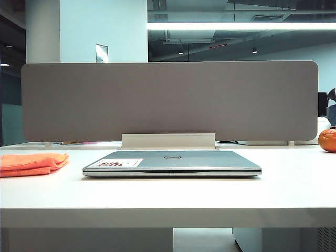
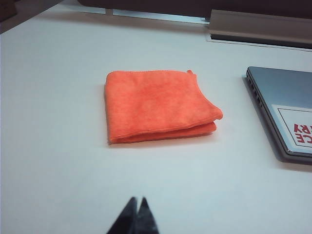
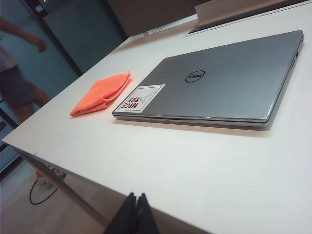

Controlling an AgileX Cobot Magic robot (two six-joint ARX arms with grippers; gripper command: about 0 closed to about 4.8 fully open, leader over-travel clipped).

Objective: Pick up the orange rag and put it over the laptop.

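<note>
Orange rag (image 2: 158, 106) lay folded on the white surface (image 2: 58, 161) just left of the closed laptop (image 1: 172, 163), straight ahead of your left fingers (image 2: 137, 214), pressed together and empty like the right fingers (image 3: 136, 210), which sat farther off.

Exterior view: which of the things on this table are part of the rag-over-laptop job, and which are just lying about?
Part of the job:
- orange rag, folded, left of the laptop, apart from it
- laptop, lid shut, mid-table
- left gripper, shut, back from the rag
- right gripper, shut, at the near table edge

Just lying about:
- orange ball, far right
- grey divider panel behind
</note>
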